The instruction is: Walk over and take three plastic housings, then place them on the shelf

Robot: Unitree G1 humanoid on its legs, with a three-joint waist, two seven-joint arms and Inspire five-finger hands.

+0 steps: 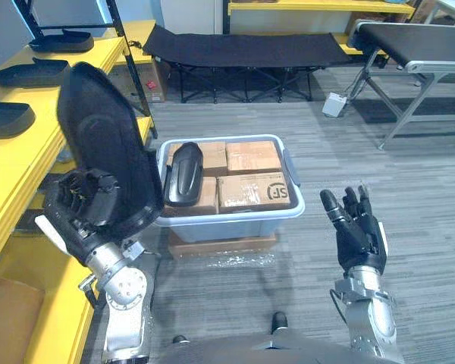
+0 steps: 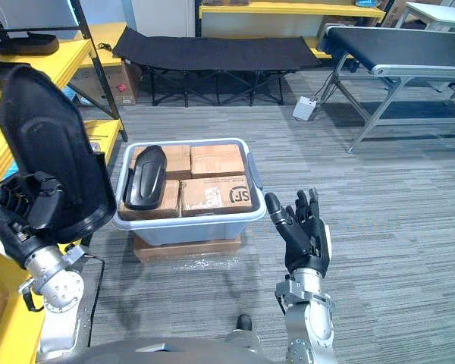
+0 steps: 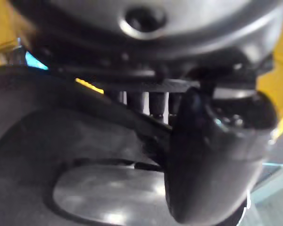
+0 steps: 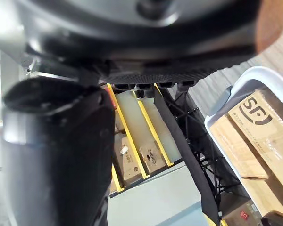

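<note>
My left hand (image 1: 83,205) is shut on a large black plastic housing (image 1: 106,144), holding it upright beside the yellow shelf (image 1: 30,152); its thumb (image 3: 212,155) presses on the housing's surface (image 3: 61,155). A second black housing (image 1: 184,174) lies on cardboard boxes in the grey bin (image 1: 288,171). Three more black housings (image 1: 7,117) rest on the shelf at the left. My right hand (image 1: 356,227) hangs open, fingers straight, to the right of the bin and holds nothing.
The bin stands on a flat cardboard box (image 1: 220,245) on the grey floor. A black folding cot (image 1: 243,49) and a conveyor (image 1: 417,38) stand at the back. A brown box (image 1: 11,318) sits on the shelf's lower level.
</note>
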